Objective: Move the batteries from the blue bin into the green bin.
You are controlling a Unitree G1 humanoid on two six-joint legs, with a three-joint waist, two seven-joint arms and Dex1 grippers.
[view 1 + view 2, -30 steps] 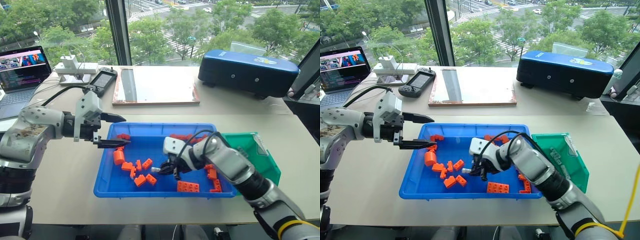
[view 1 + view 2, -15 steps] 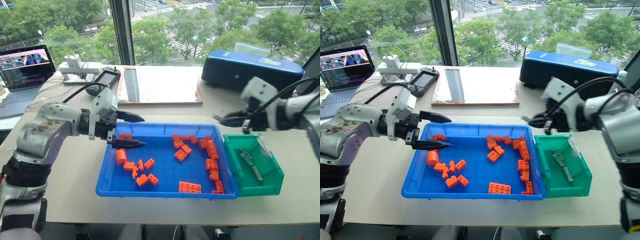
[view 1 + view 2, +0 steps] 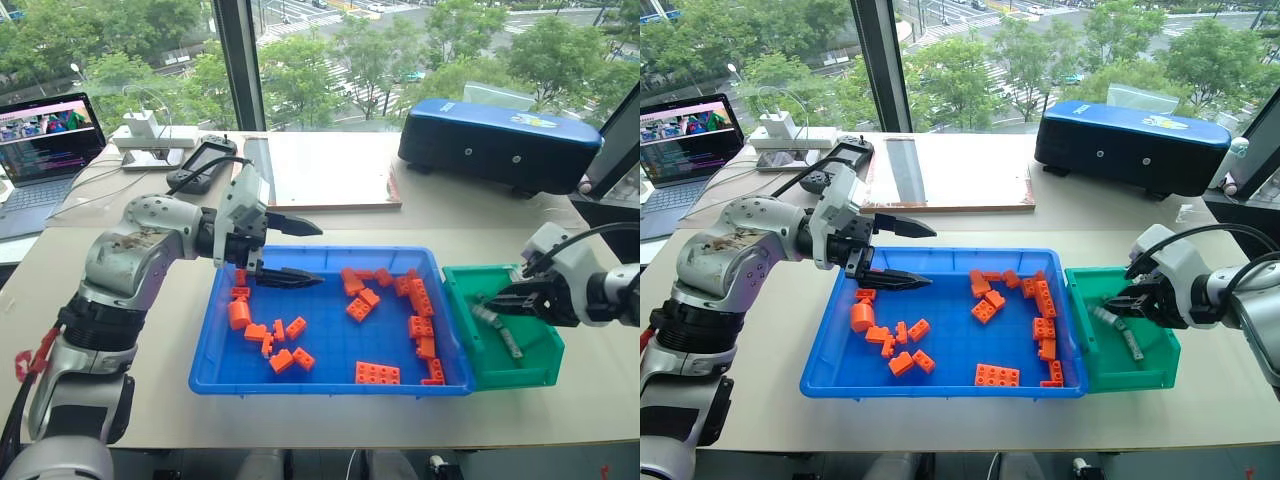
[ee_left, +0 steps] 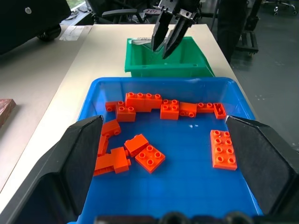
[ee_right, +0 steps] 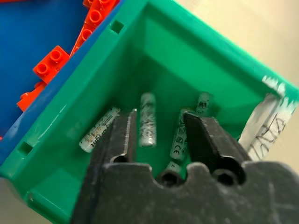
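Right gripper (image 5: 159, 133) hangs parted above grey-silver, dark-printed batteries (image 5: 147, 119) lying in the green bin (image 5: 196, 56).

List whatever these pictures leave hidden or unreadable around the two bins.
- Small deep green plastic bin: right wrist view, the black fingers cover part of its floor, so the count of grey-silver cylinder batteries is uncertain.
- Large shallow bright-blue plastic tray: left wrist view, black fingers hide both near corners.
- Battery markings: head views, too small to read.

Orange toy bricks (image 3: 361, 303) lie scattered. Farther back on the desk (image 3: 150, 340) sit a dark navy case (image 3: 497, 143), a flat board (image 3: 320, 170), a handheld controller (image 3: 201, 161) and an open laptop (image 3: 45, 140).
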